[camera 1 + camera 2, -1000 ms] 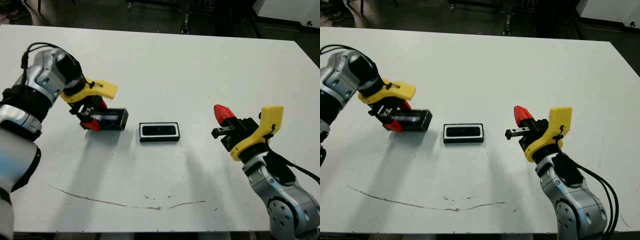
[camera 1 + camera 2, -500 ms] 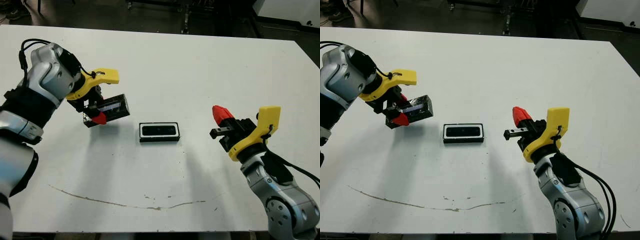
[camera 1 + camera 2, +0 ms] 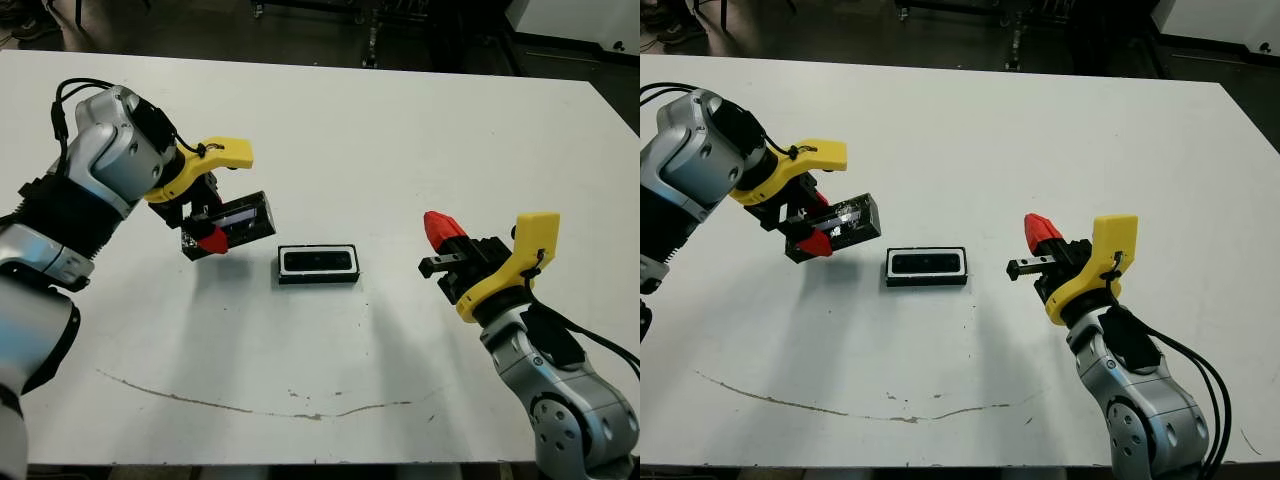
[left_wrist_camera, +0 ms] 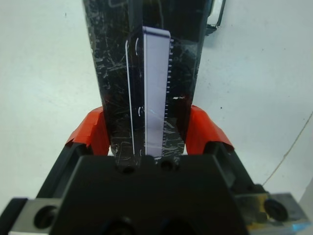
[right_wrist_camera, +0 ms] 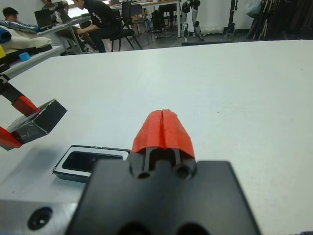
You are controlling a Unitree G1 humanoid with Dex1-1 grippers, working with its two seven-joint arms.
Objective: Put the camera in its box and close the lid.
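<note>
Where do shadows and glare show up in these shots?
Head views: soft grey shadows on the white table beneath the raised glossy black lid and beside the box. Left wrist view: the bright rectangular strip on the lid's scratched top is print, not glare. Right wrist view: the shut right gripper looms large.

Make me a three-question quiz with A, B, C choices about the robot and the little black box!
1. Where is the lid?
A. On the box
B. Held in the air, left of the box
C. On the floor

2. What colour are the fingertips?
A. Red
B. Green
C. Blue

3. How is the right tool?
A. Shut, empty
B. Holding the lid
C. Open wide

Answers:
1 B, the left tool grips it above the table.
2 A, they show red.
3 A, its fingers meet with nothing between.

The camera already lies in the box.
</note>
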